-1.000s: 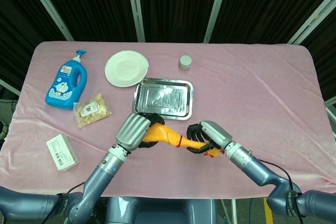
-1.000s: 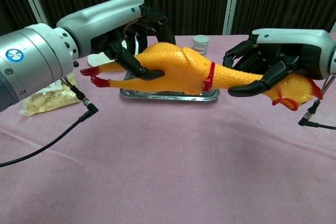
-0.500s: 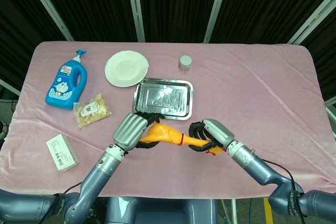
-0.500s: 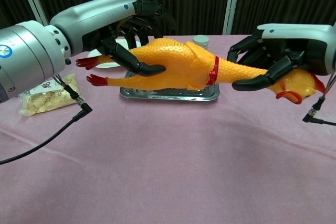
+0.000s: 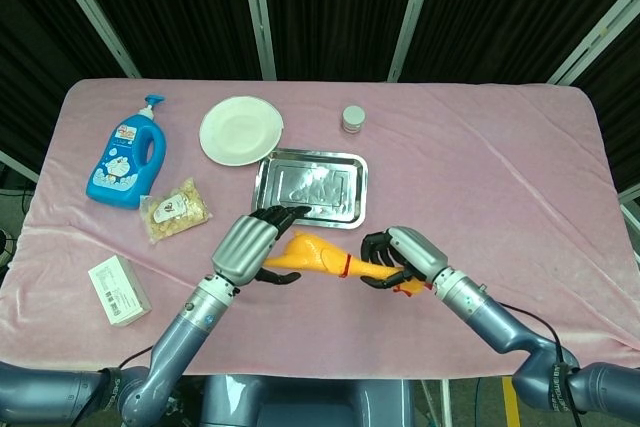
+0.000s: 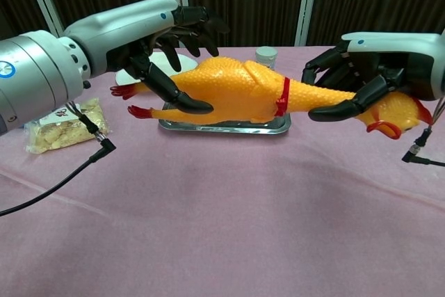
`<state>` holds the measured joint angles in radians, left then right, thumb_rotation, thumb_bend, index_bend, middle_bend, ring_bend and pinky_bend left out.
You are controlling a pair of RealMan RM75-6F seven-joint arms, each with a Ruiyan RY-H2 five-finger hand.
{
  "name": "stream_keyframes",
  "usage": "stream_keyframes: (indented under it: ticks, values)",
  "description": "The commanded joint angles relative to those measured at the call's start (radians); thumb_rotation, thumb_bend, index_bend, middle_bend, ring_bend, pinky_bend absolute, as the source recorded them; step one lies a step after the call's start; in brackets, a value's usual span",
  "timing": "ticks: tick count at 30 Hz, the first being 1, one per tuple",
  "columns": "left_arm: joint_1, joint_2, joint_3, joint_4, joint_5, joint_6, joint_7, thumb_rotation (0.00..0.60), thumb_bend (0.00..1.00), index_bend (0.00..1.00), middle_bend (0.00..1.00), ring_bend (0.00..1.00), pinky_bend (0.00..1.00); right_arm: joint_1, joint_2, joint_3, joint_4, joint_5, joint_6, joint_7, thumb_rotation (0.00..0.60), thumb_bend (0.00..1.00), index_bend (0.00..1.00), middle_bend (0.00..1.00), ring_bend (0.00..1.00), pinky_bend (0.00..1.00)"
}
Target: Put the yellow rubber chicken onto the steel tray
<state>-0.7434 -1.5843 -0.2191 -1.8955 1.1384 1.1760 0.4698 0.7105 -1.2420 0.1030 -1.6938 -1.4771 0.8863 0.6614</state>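
Fingers (image 6: 182,102) of the left hand (image 5: 243,249) are spread around the chicken's (image 6: 236,92) rear end with a thumb on the near side of its body, while the right hand (image 5: 397,256) has its fingers curled tight around the neck, holding the bird level in the air just in front of the tray (image 5: 310,187). Pink tabletop (image 5: 480,167) spreads beneath, carrying a blue bottle (image 5: 125,158), a white plate (image 5: 240,130), a white box (image 5: 118,290), a snack bag (image 5: 175,209) and a small jar (image 5: 353,118).
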Motion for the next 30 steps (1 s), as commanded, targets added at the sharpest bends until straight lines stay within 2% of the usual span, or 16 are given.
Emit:
stream_keyframes:
  ticks: [1, 4, 5, 9, 12, 15, 20, 26, 28, 30]
  values:
    - [-0.003, -0.002, 0.003, -0.003, -0.004, -0.004, 0.005, 0.550, 0.06, 0.19, 0.27, 0.24, 0.33, 0.002, -0.001, 0.001, -0.003, -0.001, -0.001, -0.003, 0.600, 0.57, 1.00, 0.75, 0.76, 0.91]
    - [-0.005, -0.007, 0.003, -0.003, -0.007, -0.003, 0.011, 0.551, 0.17, 0.24, 0.32, 0.28, 0.34, 0.003, -0.003, 0.001, -0.009, -0.003, -0.001, -0.008, 0.600, 0.58, 1.00, 0.75, 0.76, 0.91]
    - [-0.007, -0.009, 0.004, -0.003, -0.009, -0.005, 0.013, 0.552, 0.24, 0.28, 0.36, 0.32, 0.35, 0.004, -0.003, 0.001, -0.011, -0.004, -0.001, -0.009, 0.600, 0.58, 1.00, 0.75, 0.76, 0.91]
    - [-0.013, -0.018, 0.004, 0.002, -0.016, -0.006, 0.029, 0.554, 0.46, 0.45, 0.55, 0.47, 0.44, 0.004, -0.004, 0.002, -0.017, -0.002, -0.001, -0.014, 0.600, 0.57, 1.00, 0.75, 0.76, 0.91]
    - [-0.016, -0.017, 0.010, 0.001, -0.011, -0.018, 0.021, 0.591, 0.59, 0.61, 0.71, 0.60, 0.55, 0.004, -0.004, 0.002, -0.021, -0.001, 0.000, -0.017, 0.600, 0.58, 1.00, 0.75, 0.76, 0.91]
    - [-0.013, -0.024, 0.009, 0.012, 0.022, -0.009, -0.008, 0.600, 0.68, 0.72, 0.82, 0.70, 0.60, 0.004, -0.003, 0.002, -0.025, 0.000, -0.001, -0.020, 0.600, 0.58, 1.00, 0.75, 0.76, 0.91]
    - [-0.006, -0.026, 0.014, 0.021, 0.054, -0.002, -0.044, 0.600, 0.70, 0.83, 0.93, 0.79, 0.64, 0.005, -0.005, 0.003, -0.030, 0.003, -0.003, -0.025, 0.600, 0.58, 1.00, 0.75, 0.76, 0.91]
    - [-0.003, -0.022, 0.012, 0.021, 0.055, -0.002, -0.055, 0.600, 0.70, 0.87, 0.97, 0.82, 0.67, 0.004, -0.007, 0.003, -0.033, 0.004, -0.001, -0.031, 0.600, 0.58, 1.00, 0.75, 0.76, 0.91]
    - [-0.002, -0.021, 0.011, 0.020, 0.053, -0.002, -0.053, 0.600, 0.68, 0.85, 0.95, 0.80, 0.66, 0.003, -0.007, 0.003, -0.033, 0.005, 0.000, -0.032, 0.600, 0.58, 1.00, 0.75, 0.76, 0.91]
    - [-0.001, -0.020, 0.011, 0.019, 0.054, 0.000, -0.054, 0.600, 0.58, 0.73, 0.84, 0.73, 0.63, 0.003, -0.006, 0.002, -0.032, 0.005, 0.000, -0.033, 0.600, 0.58, 1.00, 0.75, 0.76, 0.91]
